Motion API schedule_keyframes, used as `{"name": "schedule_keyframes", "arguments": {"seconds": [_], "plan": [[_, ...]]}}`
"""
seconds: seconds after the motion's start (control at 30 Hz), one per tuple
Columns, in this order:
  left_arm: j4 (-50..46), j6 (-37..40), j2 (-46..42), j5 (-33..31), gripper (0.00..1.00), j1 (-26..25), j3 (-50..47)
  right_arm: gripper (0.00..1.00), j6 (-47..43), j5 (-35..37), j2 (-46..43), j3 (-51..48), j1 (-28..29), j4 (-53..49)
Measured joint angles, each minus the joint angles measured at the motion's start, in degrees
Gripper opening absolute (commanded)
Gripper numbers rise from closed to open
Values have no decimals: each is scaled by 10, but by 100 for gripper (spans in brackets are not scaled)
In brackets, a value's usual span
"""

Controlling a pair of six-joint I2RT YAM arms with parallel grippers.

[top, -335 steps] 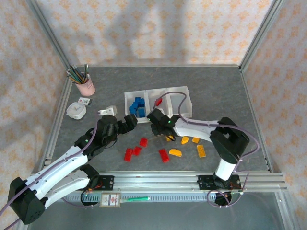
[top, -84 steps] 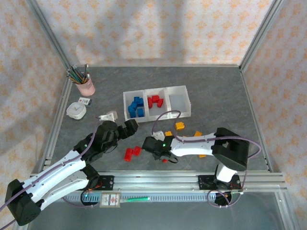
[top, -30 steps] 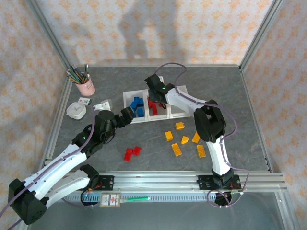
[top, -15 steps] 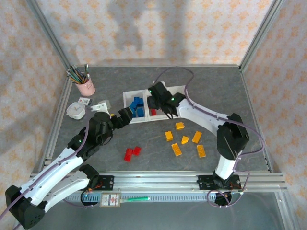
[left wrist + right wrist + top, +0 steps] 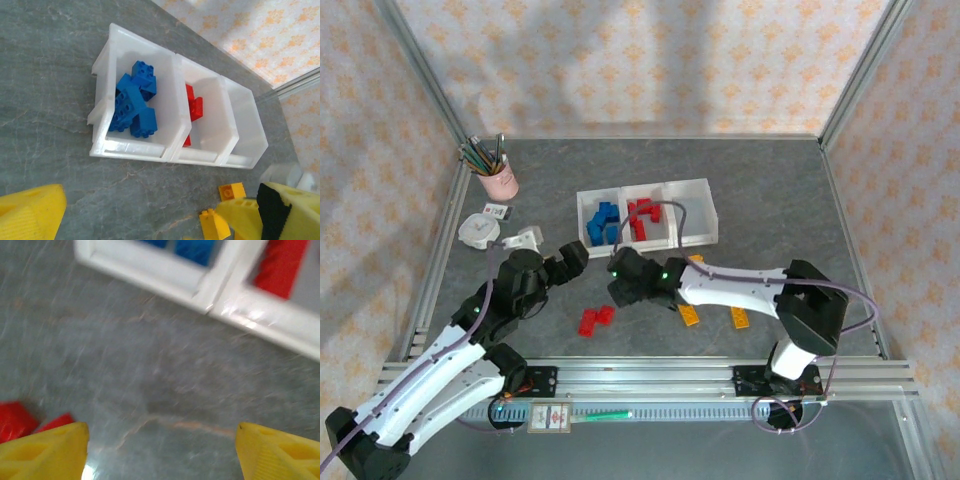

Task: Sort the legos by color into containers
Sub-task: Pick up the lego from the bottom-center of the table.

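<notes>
The containers (image 5: 702, 187) stand in a row at mid-table. Blue legos (image 5: 603, 222) fill the left bin, red legos (image 5: 642, 217) lie in the middle one, and the right bin looks empty. Two red legos (image 5: 595, 319) lie on the table, with orange legos (image 5: 739, 318) to their right. My right gripper (image 5: 618, 288) hangs open and empty just above and right of the loose red legos (image 5: 20, 420). My left gripper (image 5: 570, 262) is open and empty in front of the bins (image 5: 131, 149); the left wrist view shows blue legos (image 5: 134, 105), red legos (image 5: 194, 107) and orange legos (image 5: 232, 190).
A pink pencil cup (image 5: 498, 180) stands at the far left, with a white round object (image 5: 477, 231) and a small white piece (image 5: 525, 240) nearer. Metal frame rails border the table's sides and near edge. The right wrist view is motion-blurred.
My right arm has swung from over the middle bin up and out over the table near the loose red legos, its jaws opening wide. My left arm has drawn back a little.
</notes>
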Motion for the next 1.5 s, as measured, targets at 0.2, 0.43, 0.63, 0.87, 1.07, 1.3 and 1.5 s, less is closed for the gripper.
{"name": "schedule_keyframes", "arguments": {"seconds": [0.2, 0.43, 0.63, 0.87, 1.07, 1.3, 1.5], "plan": [[-32, -18, -37, -1, 99, 3, -9, 81, -4, -15, 9, -30, 51, 37], [-58, -32, -63, -8, 99, 3, -9, 83, -15, -15, 58, -29, 86, 73], [-70, -33, -69, -14, 99, 4, -9, 80, -17, -12, 85, -24, 87, 81], [-73, -33, -78, -16, 99, 4, -12, 69, -16, 3, 118, 6, 87, 82], [-81, -32, -78, -19, 99, 4, -12, 61, -17, 4, 141, 30, 83, 83], [-81, -32, -78, -20, 99, 4, -12, 51, -14, -2, 151, 40, 74, 81], [-82, -32, -78, -27, 99, 4, -12, 44, -7, -2, 150, 40, 74, 80]]}}
